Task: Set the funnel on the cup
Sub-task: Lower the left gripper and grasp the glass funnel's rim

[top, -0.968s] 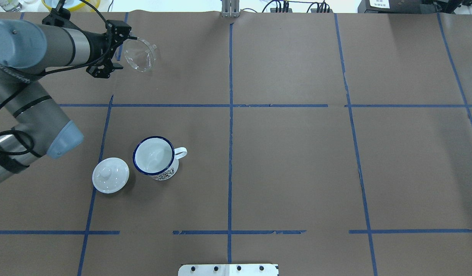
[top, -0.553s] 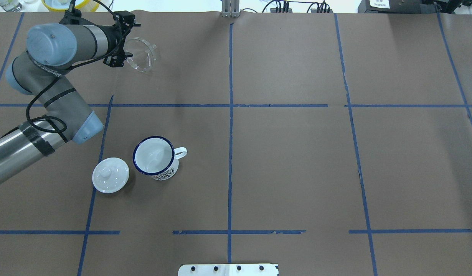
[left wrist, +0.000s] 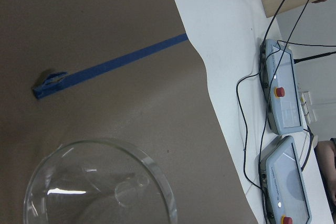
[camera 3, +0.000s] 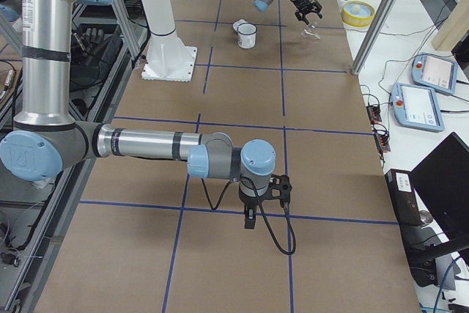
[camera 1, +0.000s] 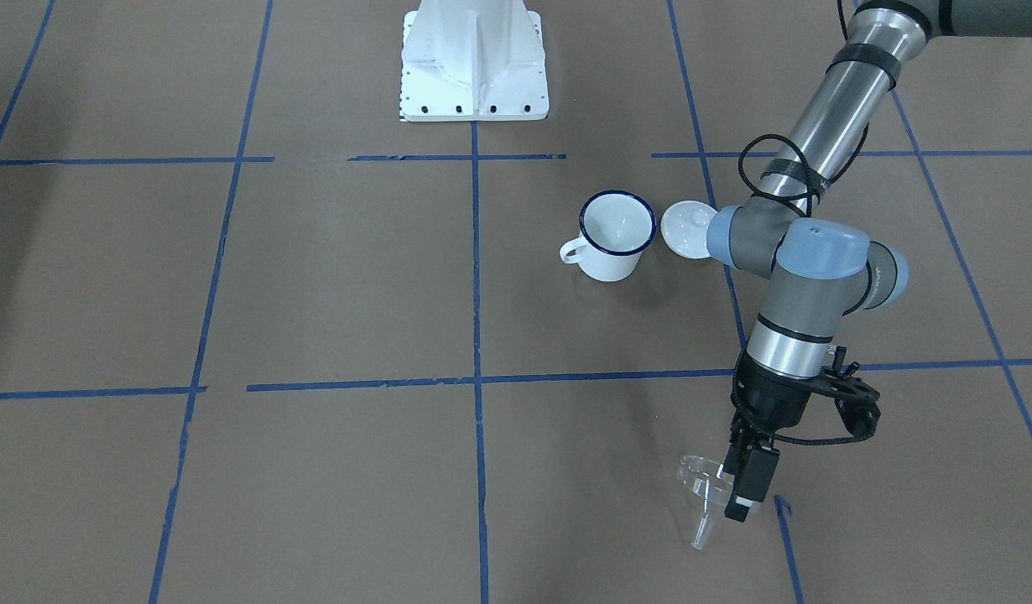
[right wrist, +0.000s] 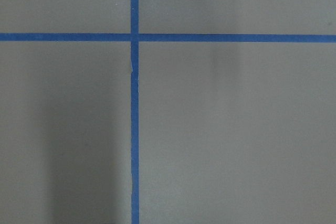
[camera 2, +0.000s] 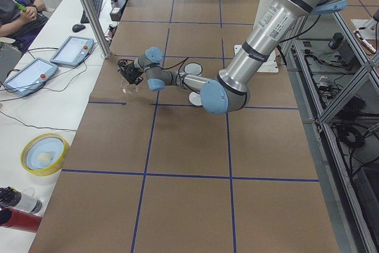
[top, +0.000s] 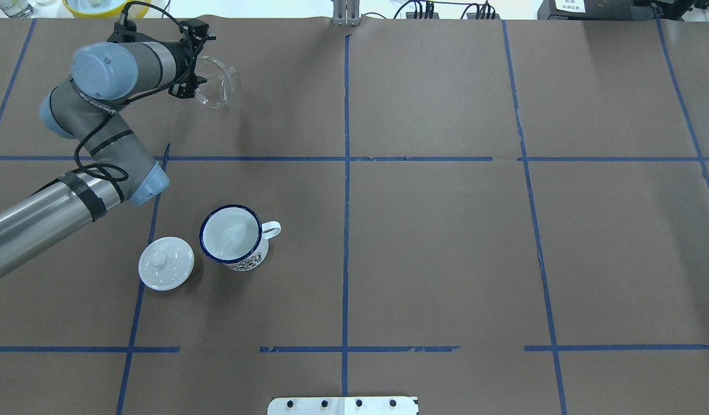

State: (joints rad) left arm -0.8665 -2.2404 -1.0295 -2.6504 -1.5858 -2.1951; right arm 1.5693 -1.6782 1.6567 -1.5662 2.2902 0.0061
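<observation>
- Left gripper [camera 1: 744,495] sits at the rim of the one funnel [camera 1: 702,491]; it is open, not clamping it.
- We see the funnel tilted, at twelve o'clock from the one cup [top: 232,239] in the overhead view, well apart.
- One white lid [top: 166,263] lies just beside the cup, at eight o'clock.
- Right gripper [camera 3: 249,219]: wide open.

Desk [top: 435,248]: brown cover, blue tape grid.
Lid [top: 166,263]: white, knobbed, lying on it.
Yellow bowl [camera 2: 44,153]: on white bench [camera 2: 35,117] alongside.

The funnel [left wrist: 100,184] runs off the left wrist view's bottom edge.
</observation>
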